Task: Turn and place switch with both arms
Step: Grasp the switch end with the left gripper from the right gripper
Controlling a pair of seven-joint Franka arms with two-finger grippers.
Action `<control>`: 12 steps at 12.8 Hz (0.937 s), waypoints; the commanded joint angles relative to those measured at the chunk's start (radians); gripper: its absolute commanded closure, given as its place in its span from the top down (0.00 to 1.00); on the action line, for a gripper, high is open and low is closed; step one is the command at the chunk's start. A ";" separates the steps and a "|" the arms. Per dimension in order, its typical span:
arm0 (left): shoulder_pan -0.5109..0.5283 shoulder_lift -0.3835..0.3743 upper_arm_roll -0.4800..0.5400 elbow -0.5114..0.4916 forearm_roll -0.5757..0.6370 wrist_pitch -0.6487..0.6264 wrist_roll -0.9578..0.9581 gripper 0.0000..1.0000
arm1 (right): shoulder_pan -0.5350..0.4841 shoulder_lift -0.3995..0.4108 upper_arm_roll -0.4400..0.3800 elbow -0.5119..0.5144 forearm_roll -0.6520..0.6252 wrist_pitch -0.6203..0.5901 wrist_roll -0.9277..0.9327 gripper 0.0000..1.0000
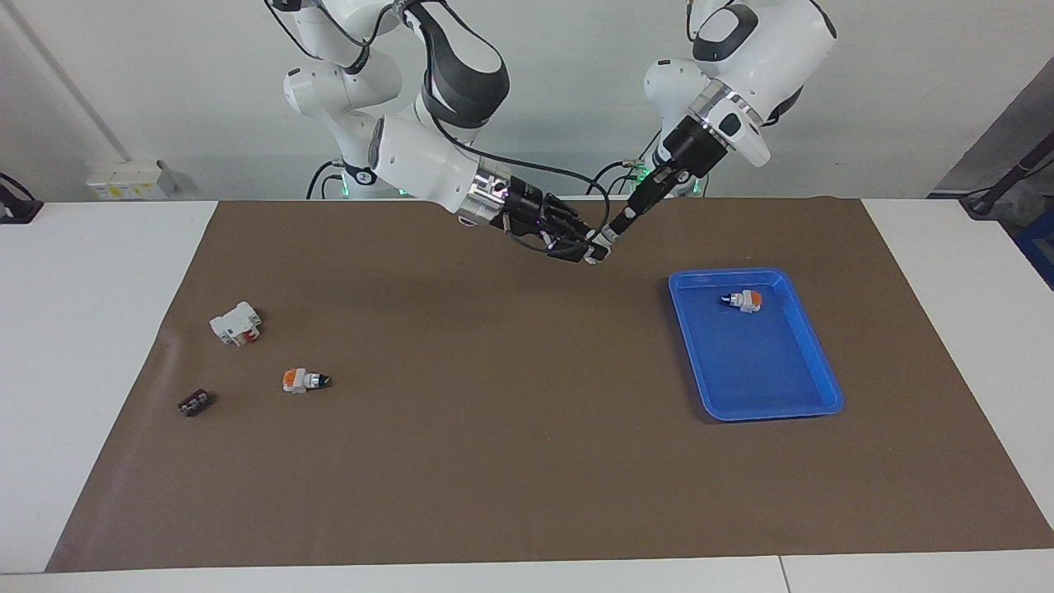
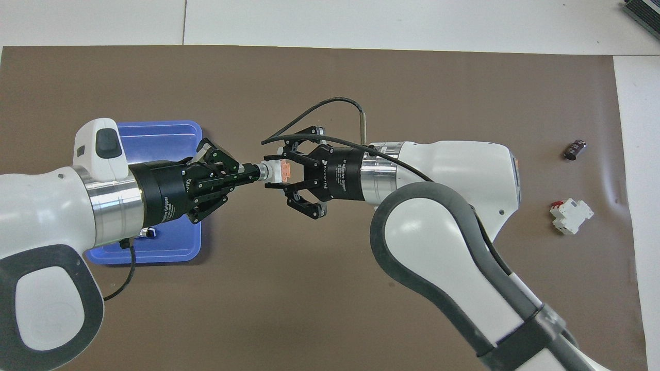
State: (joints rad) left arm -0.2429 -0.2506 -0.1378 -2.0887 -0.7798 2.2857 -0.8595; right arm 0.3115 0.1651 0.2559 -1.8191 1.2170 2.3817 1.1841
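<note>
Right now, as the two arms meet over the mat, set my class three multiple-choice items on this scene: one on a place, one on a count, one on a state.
1. Where does the blue tray lie?
A. toward the left arm's end of the table
B. toward the right arm's end
C. on the white block

2. How many small orange-and-white switches show in all?
A. one
B. two
C. three

3. How is the switch in the air held?
A. by both grippers
B. by the right gripper alone
C. by neither

Key: 1 A, the tray sits below the left arm's side. 2 C, one in the tray, one on the mat, one held. 3 A, the left gripper and the right gripper are shut on its two ends.
</note>
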 commanded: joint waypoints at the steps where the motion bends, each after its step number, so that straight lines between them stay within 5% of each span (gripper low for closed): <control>1: -0.033 -0.007 0.007 -0.021 -0.013 0.005 -0.169 0.00 | 0.001 -0.024 0.006 -0.012 0.029 0.016 0.009 0.00; 8: -0.022 -0.010 0.009 -0.027 0.004 0.003 -0.766 0.00 | 0.001 -0.025 0.006 -0.012 0.039 0.017 0.009 0.00; 12: -0.022 -0.021 0.009 -0.050 0.010 -0.006 -0.952 0.00 | 0.001 -0.025 0.006 -0.012 0.039 0.017 0.009 0.00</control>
State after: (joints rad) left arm -0.2437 -0.2508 -0.1372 -2.0935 -0.7743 2.2818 -1.7179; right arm 0.3116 0.1643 0.2556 -1.8245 1.2170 2.3817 1.1841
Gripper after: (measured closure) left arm 0.899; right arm 0.577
